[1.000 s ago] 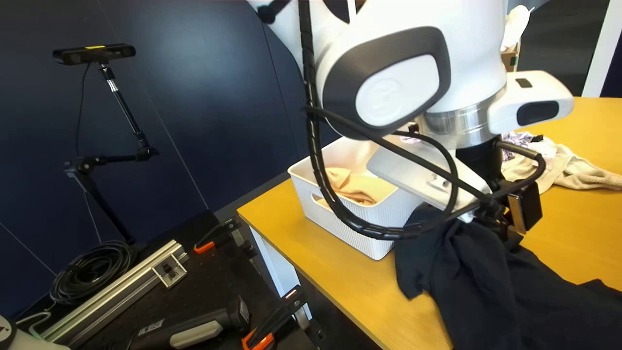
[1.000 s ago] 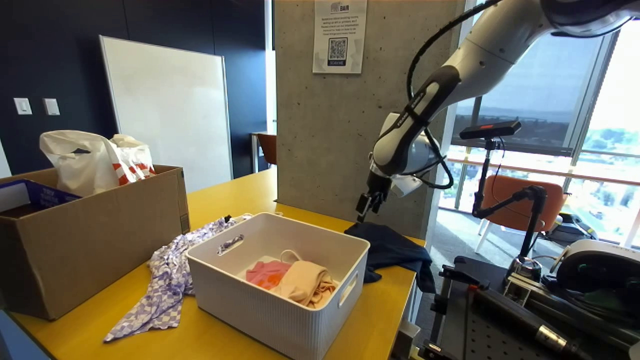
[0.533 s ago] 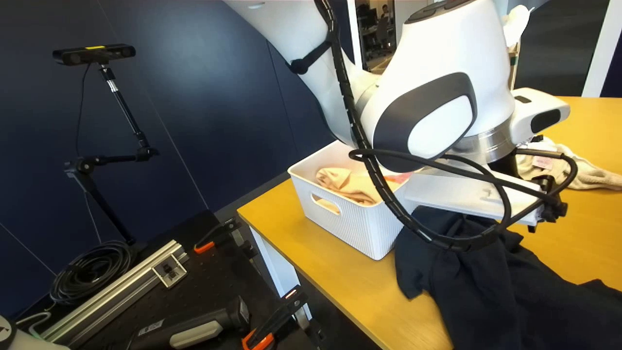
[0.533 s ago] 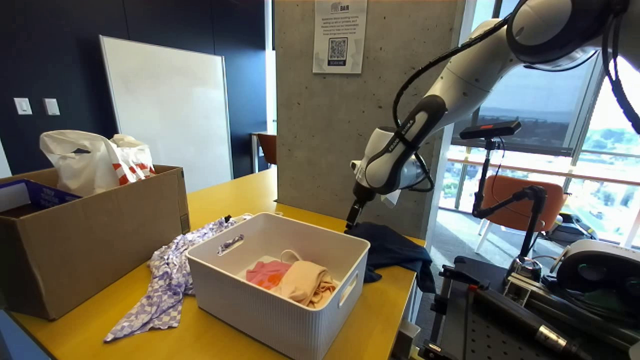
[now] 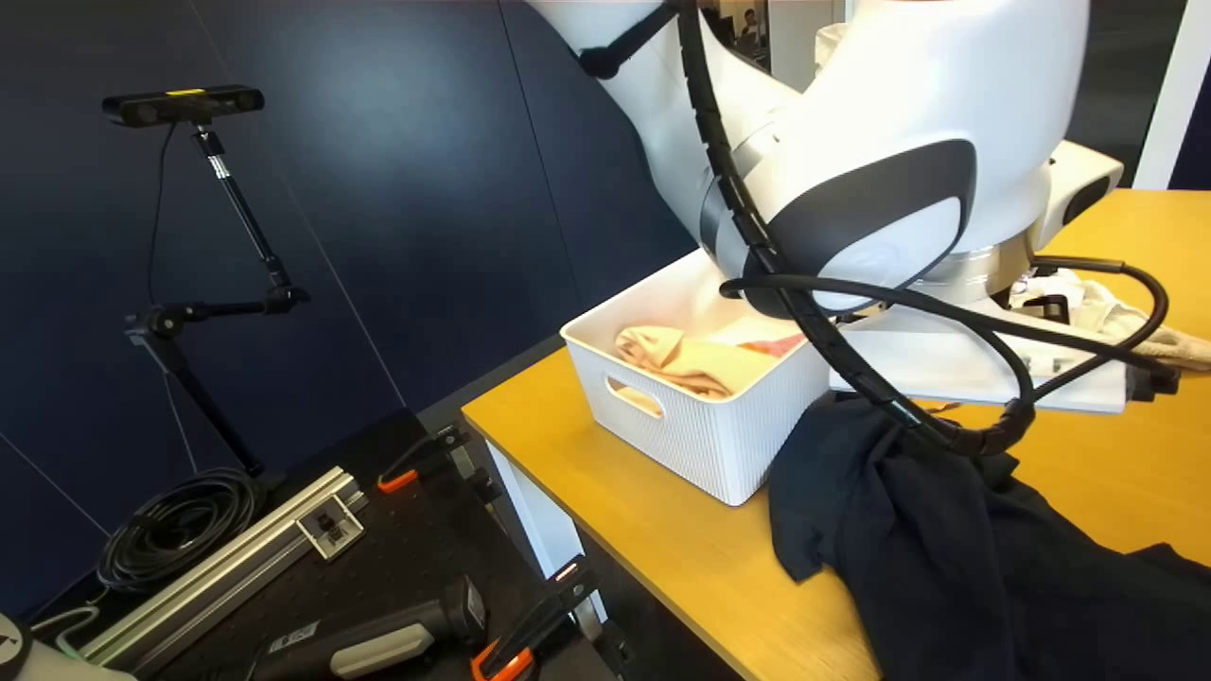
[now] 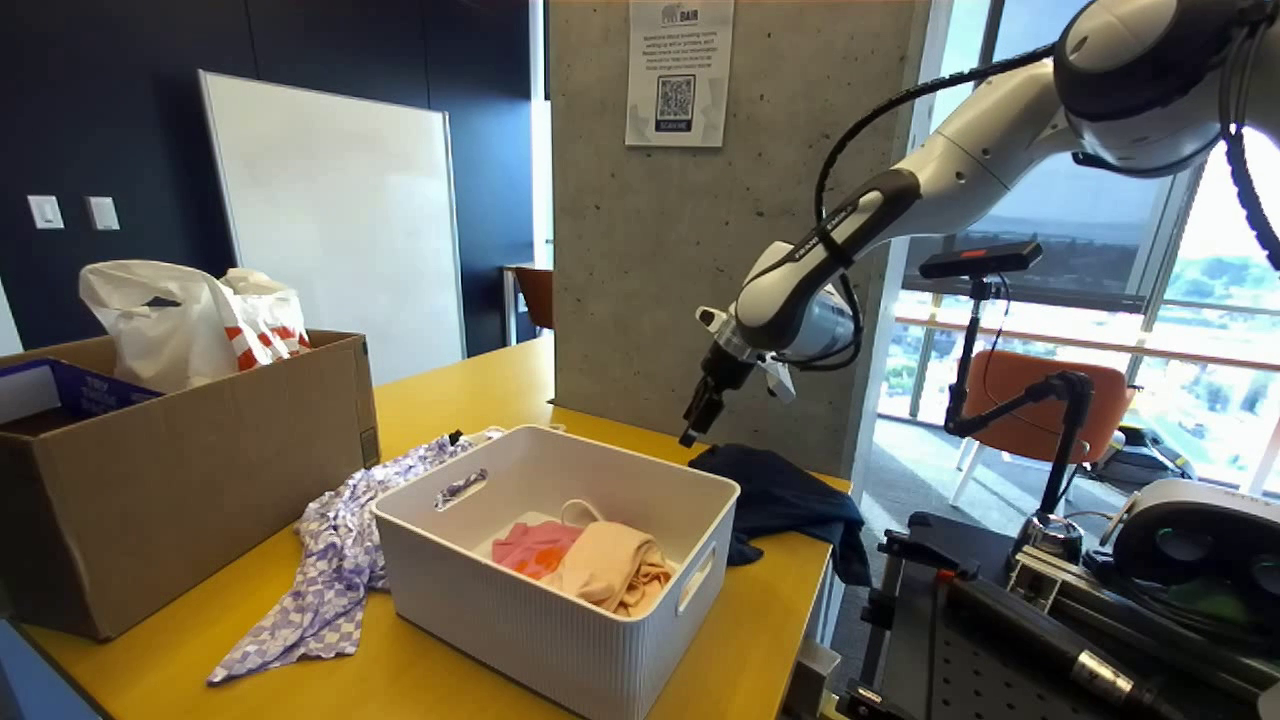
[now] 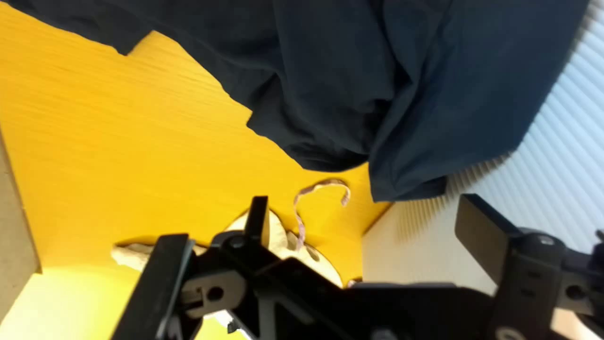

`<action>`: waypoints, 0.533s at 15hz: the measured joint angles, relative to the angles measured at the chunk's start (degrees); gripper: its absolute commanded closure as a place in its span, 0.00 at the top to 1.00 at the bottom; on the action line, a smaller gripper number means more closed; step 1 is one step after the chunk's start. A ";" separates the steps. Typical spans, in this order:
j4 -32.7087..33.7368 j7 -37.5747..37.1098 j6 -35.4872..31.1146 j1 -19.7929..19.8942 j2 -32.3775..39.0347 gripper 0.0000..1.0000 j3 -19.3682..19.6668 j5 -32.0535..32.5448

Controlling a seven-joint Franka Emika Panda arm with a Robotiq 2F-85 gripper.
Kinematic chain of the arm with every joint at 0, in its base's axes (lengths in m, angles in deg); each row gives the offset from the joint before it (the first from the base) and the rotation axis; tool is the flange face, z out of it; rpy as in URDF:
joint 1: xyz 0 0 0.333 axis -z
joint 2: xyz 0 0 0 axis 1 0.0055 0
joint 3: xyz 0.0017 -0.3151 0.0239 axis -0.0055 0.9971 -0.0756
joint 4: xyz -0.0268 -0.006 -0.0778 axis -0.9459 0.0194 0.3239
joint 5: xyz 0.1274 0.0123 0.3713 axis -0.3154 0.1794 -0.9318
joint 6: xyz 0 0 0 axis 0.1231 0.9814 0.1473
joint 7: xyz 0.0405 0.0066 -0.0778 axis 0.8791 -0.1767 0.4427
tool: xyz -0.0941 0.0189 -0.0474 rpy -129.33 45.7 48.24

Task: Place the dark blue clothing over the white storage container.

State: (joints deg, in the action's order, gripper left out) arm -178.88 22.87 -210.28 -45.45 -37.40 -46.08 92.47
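Note:
The dark blue clothing (image 5: 974, 558) lies crumpled on the table against the container's side and hangs over the table edge; it also shows in an exterior view (image 6: 785, 500) and fills the top of the wrist view (image 7: 330, 80). The white storage container (image 5: 672, 440) stands upright beside it, also in an exterior view (image 6: 520, 625); its ribbed wall is at the right of the wrist view (image 7: 561, 151). My gripper (image 7: 367, 219) is open and empty, its fingers wide apart, near the clothing's end and the container's corner. It shows above the table in an exterior view (image 6: 692, 430).
Peach clothing (image 6: 610, 565) and pink clothing (image 6: 530, 545) lie in the container. A purple checkered cloth (image 6: 330, 570) lies beside it. A cardboard box (image 6: 200, 480) with white bags stands on the table. A concrete pillar (image 6: 690, 280) rises behind the gripper. A cream cloth (image 7: 316, 264) lies below the gripper.
The arm and gripper have shifted away from above the dark blue clothing and changed tilt, lowering and then rising slightly. The clothing and the container have not moved.

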 measured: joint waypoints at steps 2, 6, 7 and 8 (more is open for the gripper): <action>1.54 5.41 5.10 5.42 2.25 1.00 -6.10 -2.88; 5.80 6.41 12.87 7.08 4.25 1.00 -7.91 -7.14; 5.93 6.41 12.91 7.02 4.42 1.00 -8.03 -7.18; 5.94 6.41 12.91 6.99 4.54 1.00 -8.12 -7.18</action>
State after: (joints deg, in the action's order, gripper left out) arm -172.94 29.28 -197.37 -38.46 -32.86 -54.20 85.28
